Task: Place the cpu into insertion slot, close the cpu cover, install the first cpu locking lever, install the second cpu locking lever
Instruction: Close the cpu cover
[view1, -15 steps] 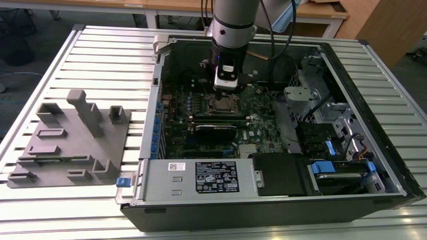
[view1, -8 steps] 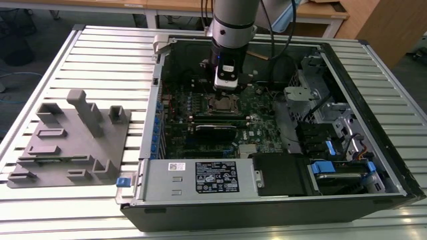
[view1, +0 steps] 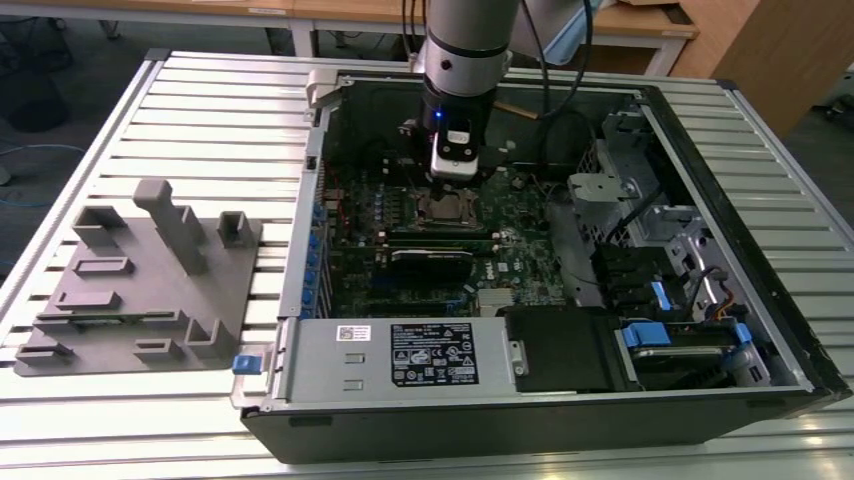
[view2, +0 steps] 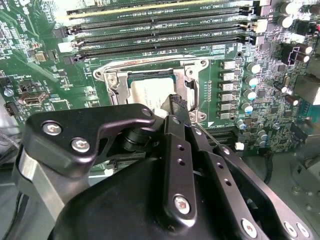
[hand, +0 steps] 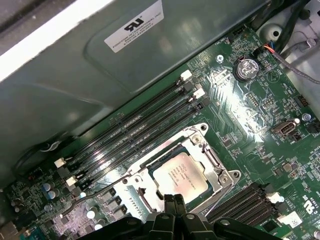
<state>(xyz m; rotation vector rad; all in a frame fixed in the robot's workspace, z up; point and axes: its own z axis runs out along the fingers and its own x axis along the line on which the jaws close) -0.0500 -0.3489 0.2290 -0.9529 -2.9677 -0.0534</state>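
Note:
The cpu (view2: 144, 92) (hand: 180, 175) lies flat in the insertion slot (view1: 447, 210) on the green board inside the open computer case. The silvery cpu cover (view2: 193, 82) (hand: 216, 167) lies down around it, and the chip's metal top shows through its window. A thin locking lever rod (view2: 150, 63) runs along one side of the socket. My gripper (view1: 451, 178) (view2: 176, 102) (hand: 173, 200) hangs straight over the socket. Its black fingers are shut together with nothing between them, their tips just above the edge of the chip and cover.
Long black memory slots (view2: 160, 30) (hand: 135, 125) run beside the socket. The case's metal wall (hand: 100, 60) rises close behind them. A power supply (view1: 400, 355) and a drive cage (view1: 694, 330) fill the case's near end. A grey fixture block (view1: 134, 290) sits on the slatted table.

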